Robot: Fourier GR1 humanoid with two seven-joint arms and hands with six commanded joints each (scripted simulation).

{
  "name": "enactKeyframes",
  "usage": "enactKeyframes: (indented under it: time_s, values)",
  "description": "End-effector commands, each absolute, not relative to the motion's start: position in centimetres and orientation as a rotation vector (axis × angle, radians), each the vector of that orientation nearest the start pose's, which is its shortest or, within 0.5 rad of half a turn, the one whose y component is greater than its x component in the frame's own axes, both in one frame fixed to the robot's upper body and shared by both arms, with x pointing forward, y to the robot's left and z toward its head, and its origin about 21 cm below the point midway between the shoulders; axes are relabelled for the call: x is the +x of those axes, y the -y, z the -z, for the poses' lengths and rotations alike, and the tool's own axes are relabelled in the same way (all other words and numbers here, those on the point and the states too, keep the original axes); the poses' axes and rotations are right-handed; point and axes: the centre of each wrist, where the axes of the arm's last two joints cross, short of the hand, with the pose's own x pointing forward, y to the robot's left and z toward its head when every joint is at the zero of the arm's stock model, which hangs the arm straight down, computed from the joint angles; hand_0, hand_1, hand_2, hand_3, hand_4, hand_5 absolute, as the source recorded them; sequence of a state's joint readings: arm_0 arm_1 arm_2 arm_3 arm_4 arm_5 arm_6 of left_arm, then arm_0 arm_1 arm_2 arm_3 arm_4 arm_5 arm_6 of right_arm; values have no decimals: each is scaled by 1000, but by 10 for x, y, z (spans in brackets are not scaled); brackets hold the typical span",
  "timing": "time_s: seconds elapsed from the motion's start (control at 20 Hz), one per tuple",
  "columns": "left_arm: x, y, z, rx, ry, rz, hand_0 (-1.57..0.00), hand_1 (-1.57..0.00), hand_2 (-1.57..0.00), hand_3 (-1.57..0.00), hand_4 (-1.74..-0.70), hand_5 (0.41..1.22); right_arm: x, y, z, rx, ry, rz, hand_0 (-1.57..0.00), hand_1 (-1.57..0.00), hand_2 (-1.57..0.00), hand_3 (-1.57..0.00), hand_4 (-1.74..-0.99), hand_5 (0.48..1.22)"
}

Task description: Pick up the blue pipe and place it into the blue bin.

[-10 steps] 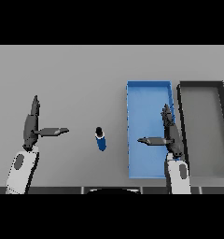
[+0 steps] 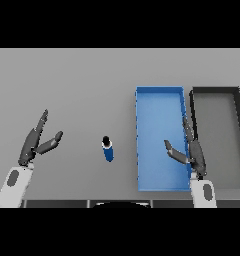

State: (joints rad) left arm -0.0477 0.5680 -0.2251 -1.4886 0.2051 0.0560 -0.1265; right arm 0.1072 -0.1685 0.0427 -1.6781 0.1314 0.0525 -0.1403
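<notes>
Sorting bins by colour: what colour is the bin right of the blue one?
Dark grey to black, the bin seen in the head view.

White/grey arms, dark hands [image 2: 34, 145]

Compared with 0.5 s ago, your left hand [image 2: 33, 142] sits slightly lower at the left of the frame, and its thumb now angles up toward the upper right instead of lying level. Your right hand [image 2: 193, 150] has dropped a little at the lower right, with its thumb tilted up-left over the blue bin [image 2: 159, 95] rather than level.
</notes>
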Motion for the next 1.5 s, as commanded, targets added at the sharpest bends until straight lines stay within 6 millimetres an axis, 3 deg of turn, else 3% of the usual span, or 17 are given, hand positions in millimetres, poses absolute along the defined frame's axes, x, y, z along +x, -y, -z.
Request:
enactKeyframes:
  time_s: [0.0,0.2,0.35,0.4,0.6,0.8,1.25,1.45]
  values:
    - [252,-319,-21,164,1562,441,1,1,1,1,-959,592,222,260,-9,-164,1687,-317,1,1,1,1,-1193,622]
    - [252,-315,-24,73,1576,487,1,1,1,1,-966,594,218,260,-14,-166,1696,-322,1,1,1,1,-1197,621]
    - [238,-315,-29,-8,1546,600,1,1,1,1,-1007,561,220,260,-15,-170,1687,-341,1,1,1,1,-1180,617]
    - [233,-310,-29,-41,1527,636,1,1,1,1,-1026,549,219,268,-12,-172,1684,-336,1,1,1,1,-1179,616]
    - [223,-273,-21,-173,1434,733,1,1,1,1,-1113,497,222,262,-13,-178,1672,-350,1,1,1,1,-1164,617]
    - [215,-247,-16,-208,1412,815,1,1,1,1,-1138,455,218,261,-13,-157,1672,-331,1,1,1,1,-1195,617]
    - [237,-187,12,-294,1440,786,1,1,1,1,-1150,460,216,261,-14,-168,1660,-329,1,1,1,1,-1202,621]
    - [246,-172,22,-293,1432,810,1,1,1,1,-1098,448,216,263,-12,-169,1678,-323,1,1,1,1,-1215,637]
